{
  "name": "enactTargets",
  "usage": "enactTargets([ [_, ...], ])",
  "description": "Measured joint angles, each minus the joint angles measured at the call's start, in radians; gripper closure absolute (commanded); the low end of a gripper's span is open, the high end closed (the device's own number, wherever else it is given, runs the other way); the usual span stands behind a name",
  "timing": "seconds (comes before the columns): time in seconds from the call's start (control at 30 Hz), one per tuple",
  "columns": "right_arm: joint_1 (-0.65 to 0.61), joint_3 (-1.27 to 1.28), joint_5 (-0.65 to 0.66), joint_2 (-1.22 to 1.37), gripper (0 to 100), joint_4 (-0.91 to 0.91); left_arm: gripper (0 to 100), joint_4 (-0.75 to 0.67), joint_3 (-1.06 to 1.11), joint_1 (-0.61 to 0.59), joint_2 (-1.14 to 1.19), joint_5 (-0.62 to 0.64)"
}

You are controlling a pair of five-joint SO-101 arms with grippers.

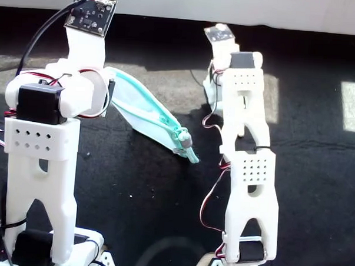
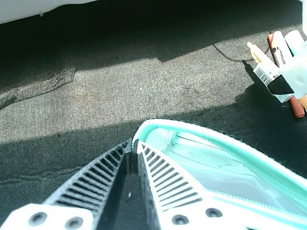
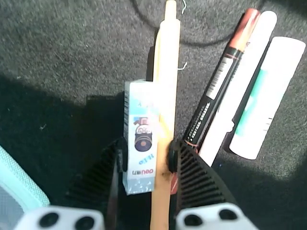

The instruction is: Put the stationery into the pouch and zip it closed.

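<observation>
My left gripper [image 2: 134, 149] is shut on the rim of a white pouch with a mint-green zip edge [image 2: 225, 167]. It holds the pouch [image 1: 144, 115] off the black mat with its mouth open and its zip pull [image 1: 186, 140] hanging at the low end. Farther back, my right gripper [image 3: 146, 160] is closed around a small white box [image 3: 140, 139] and a pale yellow pen [image 3: 166, 76] lying side by side. Beside them lie a black marker with a brown cap [image 3: 221, 91], a white pen [image 3: 247, 81] and a white tube with teal print [image 3: 266, 100].
Black mat [image 1: 316, 192] covers the table, with sunlit patches at the back. A pale wall or cloth [image 1: 277, 11] borders the far edge. The stationery cluster [image 2: 278, 52] lies beyond the pouch's mouth. A mint corner of the pouch [image 3: 14, 187] is near my right gripper.
</observation>
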Motion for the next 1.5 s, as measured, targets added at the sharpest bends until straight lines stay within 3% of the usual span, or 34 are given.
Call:
enactTargets([
  [0.23, 0.049, 0.014, 0.075, 0.0, 99.3, 0.032, 99, 0.0, 0.0, 0.0, 0.0, 0.0],
  [0.63, 0.032, 0.023, 0.077, 0.048, 98.8, 0.077, 99, 0.0, 0.0, 0.0, 0.0, 0.0],
  [0.87, -0.021, 0.023, 0.077, 0.052, 81.1, 0.072, 99, 0.0, 0.0, 0.0, 0.0, 0.0],
  [1.27, -0.02, -0.064, 0.077, 0.054, 81.1, 0.077, 99, 0.002, 0.0, 0.0, 0.0, 0.0],
  [1.5, -0.098, -0.041, 0.077, 0.054, 81.1, 0.077, 99, 0.002, 0.0, 0.0, 0.0, 0.0],
])
